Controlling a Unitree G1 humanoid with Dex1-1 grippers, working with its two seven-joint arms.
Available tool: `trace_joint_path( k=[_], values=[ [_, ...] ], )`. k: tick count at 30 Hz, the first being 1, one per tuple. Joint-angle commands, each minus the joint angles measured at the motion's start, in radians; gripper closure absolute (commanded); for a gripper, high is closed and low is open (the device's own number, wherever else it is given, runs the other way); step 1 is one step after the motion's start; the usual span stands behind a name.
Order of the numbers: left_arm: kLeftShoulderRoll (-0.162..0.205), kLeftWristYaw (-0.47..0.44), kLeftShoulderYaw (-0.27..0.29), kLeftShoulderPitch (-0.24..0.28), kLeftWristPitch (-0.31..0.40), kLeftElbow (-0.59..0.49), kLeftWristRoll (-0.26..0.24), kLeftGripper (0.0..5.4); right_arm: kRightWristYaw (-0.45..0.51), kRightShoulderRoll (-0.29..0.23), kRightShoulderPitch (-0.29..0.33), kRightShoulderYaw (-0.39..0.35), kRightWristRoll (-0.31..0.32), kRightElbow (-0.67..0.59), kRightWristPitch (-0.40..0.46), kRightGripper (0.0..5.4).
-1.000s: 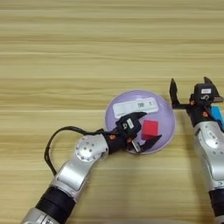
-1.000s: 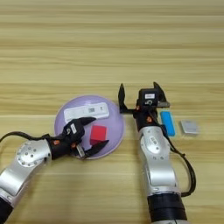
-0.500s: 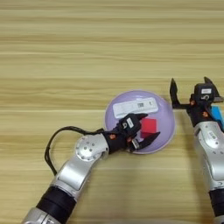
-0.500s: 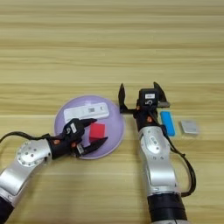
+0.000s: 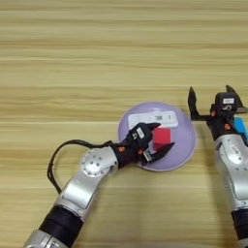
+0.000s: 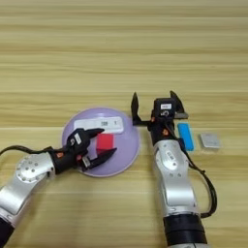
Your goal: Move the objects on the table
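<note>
while my left pincer (image 5: 156, 141) is reaching over the near-left rim of the lilac plate (image 5: 186, 145), its two black fingers are partly closed on either side of the red cube (image 5: 162, 136), one above its left edge and one below it, and they are gripping it. the red cube is lying flat on the plate near its middle, and the white bar-shaped device (image 5: 151, 118) is lying across the far part of the same plate, just beyond the cube and not touching it. the plate is sitting on the wooden desk (image 5: 97, 58). my right pincer (image 6: 153, 104) is hovering just beside the plate's right edge with its fingers standing wide apart and empty. to the right of that arm, a small blue block (image 6: 185, 136) and a small grey square piece (image 6: 209, 140) are lying on the desk, near each other but apart.
</note>
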Motion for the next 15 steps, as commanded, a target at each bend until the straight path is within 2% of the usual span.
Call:
trace_joint_path(
  k=[1,10,15],
  values=[
    [-0.018,0.012,0.034,-0.012,0.003,-0.012,-0.036,2.34,-0.005,0.002,-0.002,-0.004,0.002,-0.008,0.009,0.00],
    [-0.044,0.012,0.086,-0.020,0.011,-0.034,-0.097,2.34,-0.003,0.001,-0.002,-0.007,0.003,-0.003,0.006,0.00],
    [-0.025,0.032,0.140,-0.039,0.024,-0.069,-0.117,2.34,-0.004,0.001,-0.003,-0.007,0.002,0.000,0.004,0.00]
  ],
)
